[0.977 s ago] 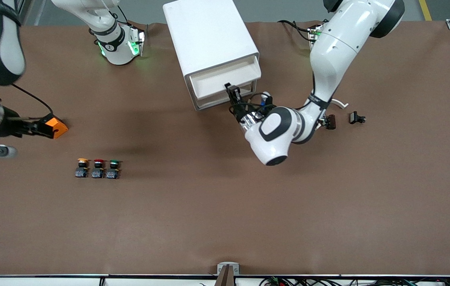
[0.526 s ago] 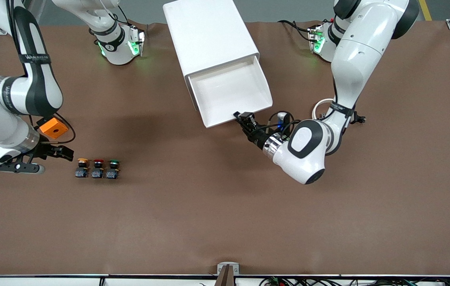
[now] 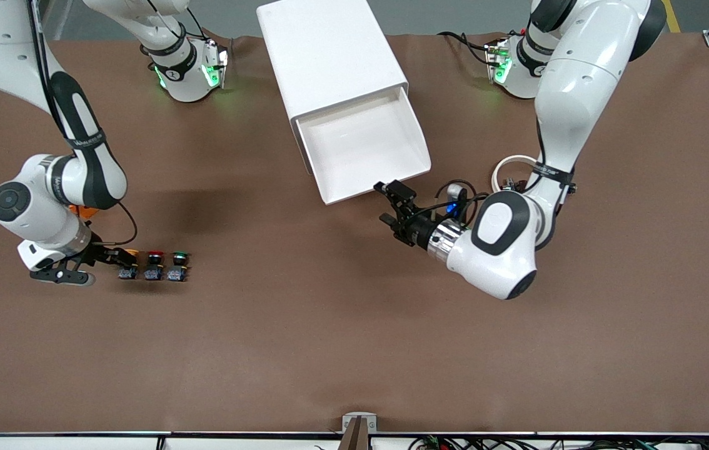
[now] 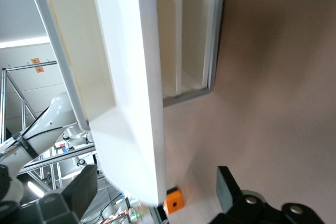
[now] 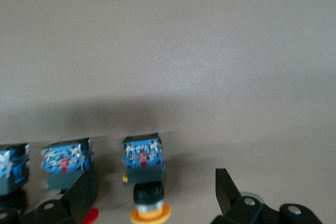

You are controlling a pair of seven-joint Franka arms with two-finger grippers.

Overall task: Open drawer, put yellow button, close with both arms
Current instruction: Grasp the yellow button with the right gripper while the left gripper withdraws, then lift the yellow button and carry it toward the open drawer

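Front view: the top drawer of the white cabinet stands pulled out and empty, so the opening step looks done. The left gripper sits just off the drawer's front edge, its fingers spread and holding nothing. At the right arm's end of the table, the right gripper hangs low at the yellow button, fingers wide, with nothing gripped. That button ends a short row with the red switch and green switch, all well apart from the cabinet. An orange block peeks out from under the right arm. Small black parts and a white ring lie by the left arm, clear of the drawer.

Left wrist view: the drawer's pale front slat fills the frame edge-on, with the lower drawers shut beneath it. The gripper's two fingers stand apart on either side of it, without touching it.

Right wrist view: the yellow button lies between the parted fingers, its blue-grey base toward the camera. The red switch sits just beside it, close to one finger, which is probably the main risk for a clean pick.

Still to come, by this evidence: the grasp, the carry to the drawer, the drop, and the two-armed close.
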